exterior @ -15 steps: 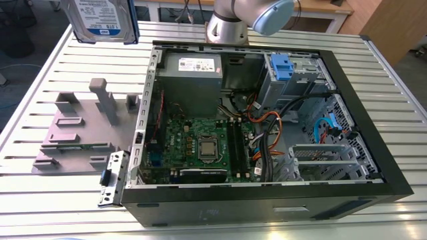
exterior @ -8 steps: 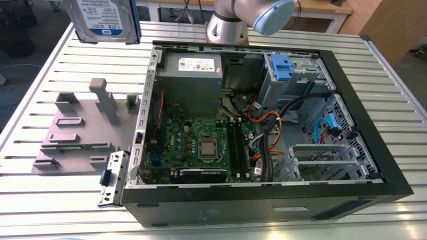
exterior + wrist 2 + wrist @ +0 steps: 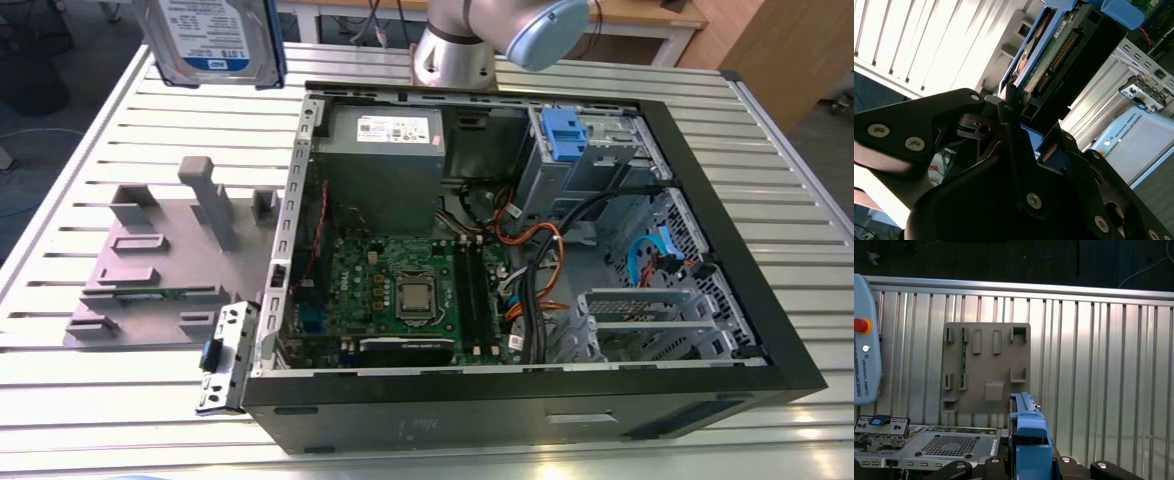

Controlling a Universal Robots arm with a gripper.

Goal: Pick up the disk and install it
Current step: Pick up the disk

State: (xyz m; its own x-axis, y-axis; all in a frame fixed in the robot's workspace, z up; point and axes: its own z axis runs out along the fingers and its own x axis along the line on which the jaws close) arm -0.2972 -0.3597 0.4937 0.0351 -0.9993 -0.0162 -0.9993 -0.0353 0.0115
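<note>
The disk (image 3: 214,40), a silver drive with a white-and-blue label and a blue frame, hangs in the air above the table's far corner at the exterior view's left, well away from the open computer case (image 3: 747,300). In the second wrist view my gripper (image 3: 1021,112) is shut on the disk (image 3: 1054,55), whose connector edge and circuit board face the camera. In the first wrist view the disk (image 3: 1029,435) stands edge-on, held in my gripper (image 3: 1030,462) over the slatted table.
A grey fixture plate (image 3: 147,270) with upright pegs lies on the slatted table beside the case. Inside the case are a motherboard (image 3: 400,290), cables and a drive bay with a blue latch (image 3: 561,135). The arm's base (image 3: 461,50) stands behind the case. A teach pendant (image 3: 864,340) lies nearby.
</note>
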